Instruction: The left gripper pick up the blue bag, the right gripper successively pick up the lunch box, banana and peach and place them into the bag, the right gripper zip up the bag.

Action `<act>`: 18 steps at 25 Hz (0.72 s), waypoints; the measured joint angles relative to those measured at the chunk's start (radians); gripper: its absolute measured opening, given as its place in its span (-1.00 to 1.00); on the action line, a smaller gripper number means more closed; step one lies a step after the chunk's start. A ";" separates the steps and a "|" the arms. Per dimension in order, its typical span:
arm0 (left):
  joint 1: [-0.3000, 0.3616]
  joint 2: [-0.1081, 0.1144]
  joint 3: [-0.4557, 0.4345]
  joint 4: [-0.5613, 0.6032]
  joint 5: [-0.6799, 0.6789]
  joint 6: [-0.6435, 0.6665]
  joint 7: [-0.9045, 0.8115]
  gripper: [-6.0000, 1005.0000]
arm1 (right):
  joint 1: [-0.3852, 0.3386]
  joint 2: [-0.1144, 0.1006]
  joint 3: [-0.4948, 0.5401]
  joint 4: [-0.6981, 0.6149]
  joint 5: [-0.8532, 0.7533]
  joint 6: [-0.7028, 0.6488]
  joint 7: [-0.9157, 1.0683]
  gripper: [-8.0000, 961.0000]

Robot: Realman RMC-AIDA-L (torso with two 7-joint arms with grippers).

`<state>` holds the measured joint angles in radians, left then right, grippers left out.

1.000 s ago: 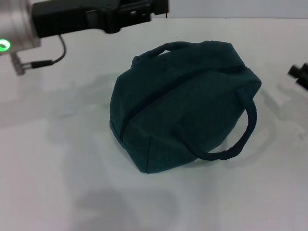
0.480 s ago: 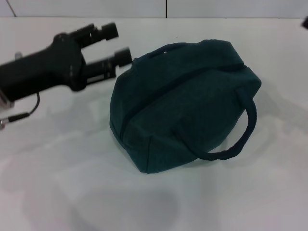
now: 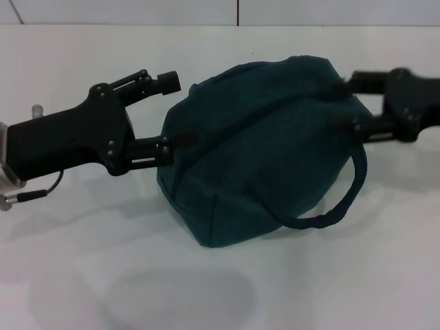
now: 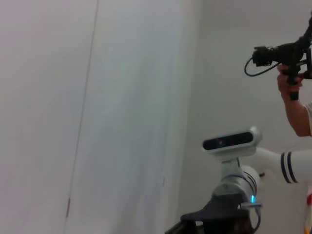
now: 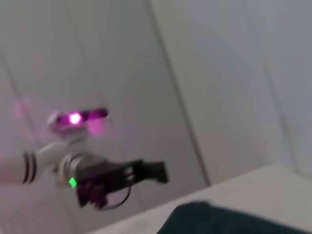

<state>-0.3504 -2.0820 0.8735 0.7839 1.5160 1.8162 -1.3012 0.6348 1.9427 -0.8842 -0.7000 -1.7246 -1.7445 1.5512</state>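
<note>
The blue bag (image 3: 254, 148) lies on the white table, its dark zipper line running along the top and one looped handle hanging toward the front right. My left gripper (image 3: 177, 112) reaches in from the left, open. Its lower finger (image 3: 159, 148) hovers above the bag's left end and its upper finger (image 3: 155, 84) stands clear above. From the right, my right gripper (image 3: 339, 105) is open, with both fingertips above the bag's right end. In the right wrist view the blue bag (image 5: 219, 219) shows as a teal edge. Lunch box, banana and peach are out of view.
White table (image 3: 82, 261) spreads all round the bag, with a wall behind. The left wrist view shows a wall, my right arm and a person's hand holding a camera (image 4: 287, 53). My left arm with a purple light (image 5: 75, 119) shows in the right wrist view.
My left gripper has swung down over the bag's left end. My right gripper has come in from the right edge to the bag's right end. The bag has not moved.
</note>
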 joint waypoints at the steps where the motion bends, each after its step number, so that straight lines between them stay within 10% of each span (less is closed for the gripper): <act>1: 0.001 0.000 0.001 0.000 0.003 0.000 0.000 0.78 | 0.004 0.011 -0.007 -0.007 -0.018 -0.004 -0.004 0.70; 8: 0.004 0.003 -0.005 -0.003 0.011 -0.004 0.001 0.78 | -0.003 0.057 -0.061 -0.052 -0.034 -0.021 -0.050 0.70; 18: -0.003 0.005 -0.005 -0.023 0.011 -0.009 0.002 0.78 | -0.008 0.060 -0.060 -0.053 -0.034 -0.017 -0.072 0.70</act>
<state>-0.3533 -2.0770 0.8682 0.7608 1.5269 1.8067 -1.2997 0.6271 2.0026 -0.9439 -0.7532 -1.7588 -1.7618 1.4790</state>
